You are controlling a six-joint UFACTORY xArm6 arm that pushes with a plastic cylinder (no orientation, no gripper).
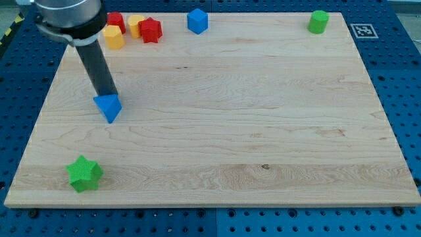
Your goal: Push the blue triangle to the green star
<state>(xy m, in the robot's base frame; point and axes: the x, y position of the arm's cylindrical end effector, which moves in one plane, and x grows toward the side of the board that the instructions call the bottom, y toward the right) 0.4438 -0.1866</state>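
The blue triangle (108,107) lies at the view's left, about mid-height on the wooden board (230,112). The green star (84,174) sits near the board's bottom-left corner, well below the triangle and slightly left of it. My tip (109,94) comes down from the view's top left and rests right at the triangle's top edge, touching or nearly touching it.
At the view's top left stand a red block (116,20), a yellow block (114,37), another yellow block (136,25) and a red star (150,29). A blue cube (197,20) sits at top centre. A green cylinder (319,22) sits at top right.
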